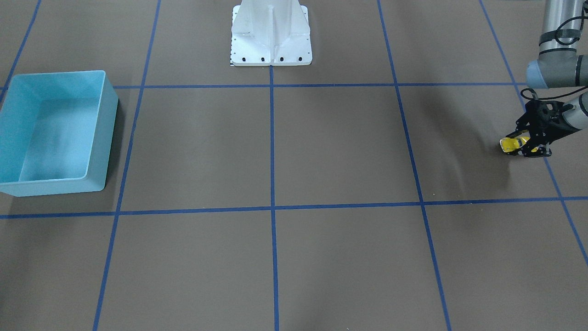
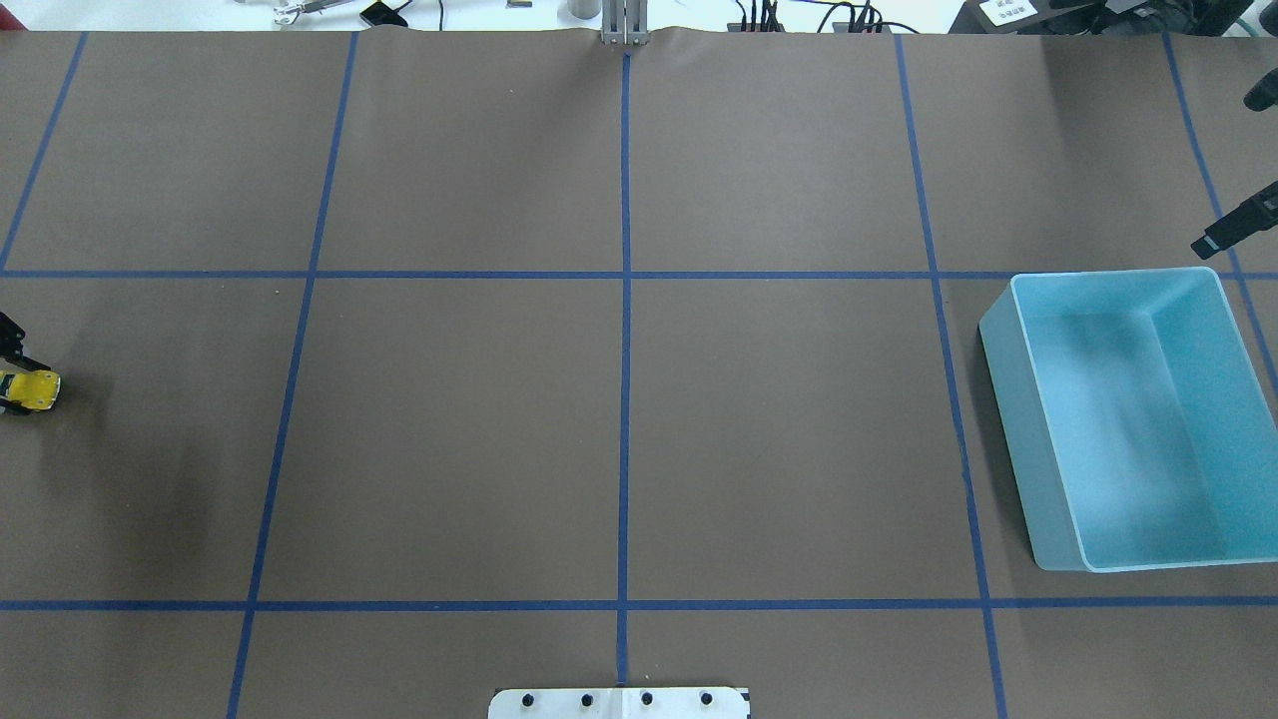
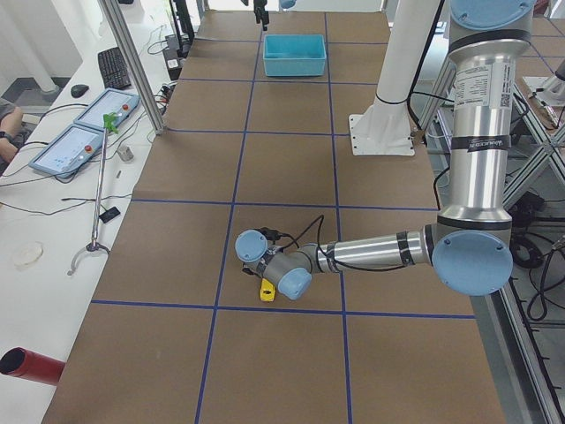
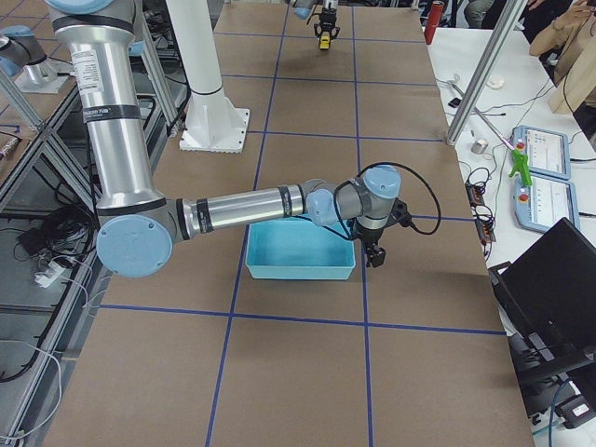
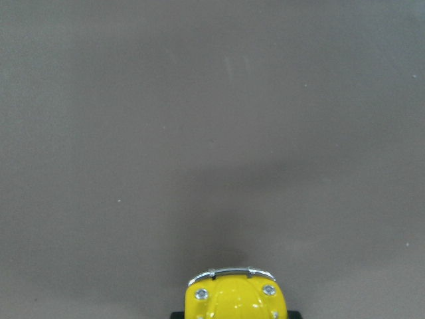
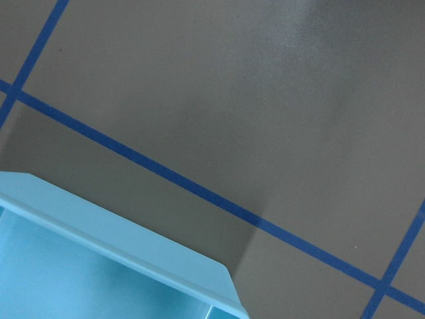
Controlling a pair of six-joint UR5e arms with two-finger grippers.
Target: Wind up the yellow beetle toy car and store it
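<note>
Presently, the yellow beetle toy car (image 1: 510, 144) is clamped between the fingers of the left tool (image 1: 526, 148), which is closed narrowly on it. The tool comes in low and points nearly straight down at the desk (image 1: 340, 147), and the car projects beyond its fingertips. In the left wrist view a yellow face with two small screws and a chrome bumper fills the bottom centre, with bare desk surface beyond. It cannot be determined whether the wheels touch the desk.

The right tool (image 4: 374, 253) hangs just beside the operator-side corner of the light blue bin (image 1: 109, 133). Its opening cannot be determined from the views. The right wrist view records only a bin corner and tape.

The car and the bin are well apart, at opposite ends of the desk. The bin interior shows no contents.

The desk is covered in brown sheeting, divided into large squares by blue tape lines (image 1: 272, 138). A white pedestal base (image 1: 271, 37) is bolted on the centre line at the robot's side. Along the operators' side stands a white bench (image 3: 44, 203) with two control pendants (image 3: 84, 132), a keyboard (image 3: 113, 66) and loose cables. Aluminium posts (image 3: 132, 62) rise at the edge.
</note>
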